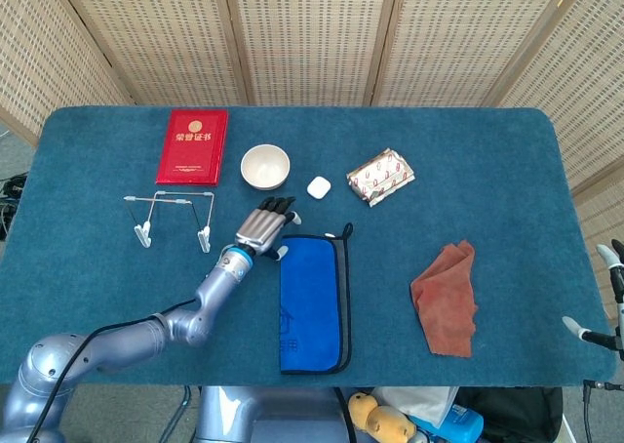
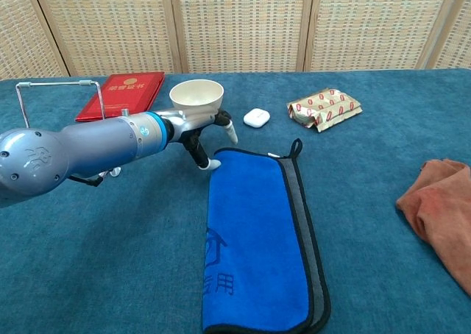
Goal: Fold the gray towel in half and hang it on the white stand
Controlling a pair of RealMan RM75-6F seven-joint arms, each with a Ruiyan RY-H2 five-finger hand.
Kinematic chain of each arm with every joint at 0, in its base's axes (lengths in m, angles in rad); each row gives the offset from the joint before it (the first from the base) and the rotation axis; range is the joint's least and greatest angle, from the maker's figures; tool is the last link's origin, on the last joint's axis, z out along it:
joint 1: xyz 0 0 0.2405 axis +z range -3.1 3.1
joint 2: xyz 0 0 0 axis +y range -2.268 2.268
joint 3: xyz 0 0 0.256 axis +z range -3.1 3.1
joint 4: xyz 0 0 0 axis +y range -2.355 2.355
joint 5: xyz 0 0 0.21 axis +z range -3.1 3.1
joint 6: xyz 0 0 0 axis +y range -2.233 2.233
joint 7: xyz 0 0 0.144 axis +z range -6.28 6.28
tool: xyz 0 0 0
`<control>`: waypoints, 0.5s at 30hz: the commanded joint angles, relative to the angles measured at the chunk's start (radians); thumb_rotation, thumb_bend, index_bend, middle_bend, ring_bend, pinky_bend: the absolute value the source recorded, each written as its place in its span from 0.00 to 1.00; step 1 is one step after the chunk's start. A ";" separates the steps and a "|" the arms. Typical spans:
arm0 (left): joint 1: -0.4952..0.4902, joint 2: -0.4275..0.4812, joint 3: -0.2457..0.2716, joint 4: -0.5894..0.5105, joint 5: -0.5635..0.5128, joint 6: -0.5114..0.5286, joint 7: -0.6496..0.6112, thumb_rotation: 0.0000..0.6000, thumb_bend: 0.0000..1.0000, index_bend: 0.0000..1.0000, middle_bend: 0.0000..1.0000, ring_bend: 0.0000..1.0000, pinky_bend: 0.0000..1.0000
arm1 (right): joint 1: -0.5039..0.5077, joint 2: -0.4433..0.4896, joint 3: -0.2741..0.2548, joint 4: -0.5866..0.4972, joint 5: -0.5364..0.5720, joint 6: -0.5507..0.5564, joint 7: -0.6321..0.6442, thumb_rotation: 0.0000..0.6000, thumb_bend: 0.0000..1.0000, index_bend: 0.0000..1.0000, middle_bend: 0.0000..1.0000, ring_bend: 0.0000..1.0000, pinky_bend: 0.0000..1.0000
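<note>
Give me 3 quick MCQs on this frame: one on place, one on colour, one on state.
1. What lies right of the bowl?
A. small white case
B. red booklet
C. rust cloth

2. What colour is the upper face of the folded towel?
A. green
B. blue
C. yellow

3. What is the left hand doing?
A. holding the bowl
B. lifting the stand
C. holding nothing, fingers by the towel's far left corner

Answers:
1 A, the small white case sits just right of the bowl.
2 B, blue on top, gray edge along its right.
3 C, chest view shows fingertips at the corner, nothing gripped.
</note>
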 commanded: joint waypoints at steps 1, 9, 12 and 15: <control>-0.004 -0.008 -0.002 0.004 -0.012 -0.006 0.004 1.00 0.38 0.27 0.00 0.00 0.00 | 0.000 0.000 0.000 0.000 0.001 -0.001 -0.001 1.00 0.00 0.00 0.00 0.00 0.00; -0.010 -0.029 -0.001 0.035 -0.036 0.006 0.037 1.00 0.38 0.29 0.00 0.00 0.00 | 0.000 0.001 0.001 0.002 0.003 -0.002 0.005 1.00 0.00 0.00 0.00 0.00 0.00; -0.009 -0.032 -0.001 0.035 -0.040 0.002 0.038 1.00 0.38 0.29 0.00 0.00 0.00 | 0.001 0.002 0.001 0.003 0.003 -0.002 0.008 1.00 0.00 0.00 0.00 0.00 0.00; -0.009 -0.035 0.000 0.034 -0.039 0.001 0.039 1.00 0.38 0.30 0.00 0.00 0.00 | 0.000 0.002 0.001 0.003 0.002 -0.002 0.009 1.00 0.00 0.00 0.00 0.00 0.00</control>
